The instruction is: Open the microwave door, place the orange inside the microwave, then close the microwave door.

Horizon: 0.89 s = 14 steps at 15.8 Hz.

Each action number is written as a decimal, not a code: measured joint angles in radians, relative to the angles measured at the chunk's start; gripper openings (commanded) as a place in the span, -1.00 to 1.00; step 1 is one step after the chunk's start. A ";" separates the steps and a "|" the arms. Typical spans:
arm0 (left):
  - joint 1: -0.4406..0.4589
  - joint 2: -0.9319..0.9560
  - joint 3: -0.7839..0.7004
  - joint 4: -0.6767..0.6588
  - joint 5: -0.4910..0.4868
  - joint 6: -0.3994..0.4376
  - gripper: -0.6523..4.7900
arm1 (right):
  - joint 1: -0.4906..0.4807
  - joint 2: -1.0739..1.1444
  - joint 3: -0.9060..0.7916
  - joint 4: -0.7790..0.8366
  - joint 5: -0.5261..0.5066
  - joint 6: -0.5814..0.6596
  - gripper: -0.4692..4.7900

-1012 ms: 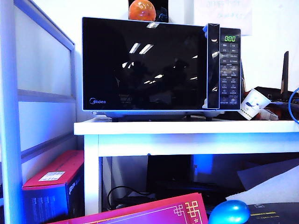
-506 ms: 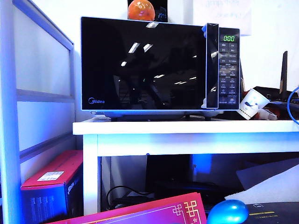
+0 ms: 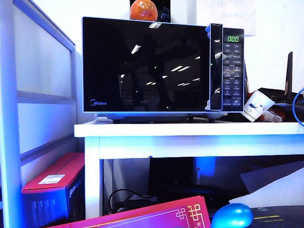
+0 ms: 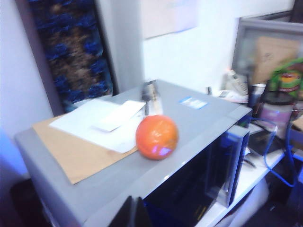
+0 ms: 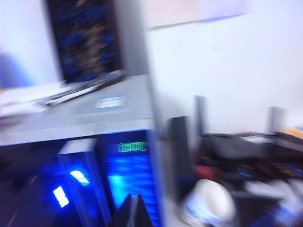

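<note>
Exterior view shows neither arm, only the microwave (image 3: 161, 66) on a white table (image 3: 190, 135), its door (image 3: 145, 64) flush and closed, with the orange (image 3: 143, 10) on the roof slightly left of centre. The left wrist view looks down on that roof: the orange (image 4: 156, 137) rests on the grey top at the edge of some white sheets (image 4: 102, 120) over brown paper (image 4: 71, 153), near the front edge above the door glass. The left gripper (image 4: 134, 213) hangs above and in front of the fruit, its dark fingers pressed together with nothing between them. The right gripper (image 5: 134, 212), in a blurred wrist view, is also closed and empty; it is off the right front of the oven, facing the green display (image 5: 132, 147) and button panel.

The step in hand is opening the door, so the orange should stay untouched for now. The silver vertical bar (image 3: 216, 66) between glass and button panel looks like the place to hook or pull, and the right gripper seems better placed for it. The door probably hinges on the left, so it would sweep out toward the camera and leftward; the left gripper is best held high above that arc.

Room is tighter on the right: a paper cup (image 3: 258, 105) and clutter sit just beside the panel side. The table's front lip leaves little ledge before the door.
</note>
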<state>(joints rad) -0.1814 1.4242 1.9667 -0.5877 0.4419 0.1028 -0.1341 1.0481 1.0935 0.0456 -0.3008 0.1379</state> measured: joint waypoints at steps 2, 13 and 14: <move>-0.050 0.044 0.000 0.030 -0.015 0.006 -0.77 | 0.051 0.093 0.054 0.002 -0.028 -0.050 -0.82; -0.094 0.225 0.000 0.177 -0.075 0.016 -0.77 | 0.210 0.355 0.162 0.089 -0.028 -0.130 -0.82; -0.095 0.225 0.000 0.205 -0.074 0.015 -0.77 | 0.210 0.372 0.162 0.100 -0.028 -0.129 -0.82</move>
<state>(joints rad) -0.2764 1.6493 1.9667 -0.3824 0.3676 0.1177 0.0757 1.4197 1.2556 0.1459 -0.3290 0.0086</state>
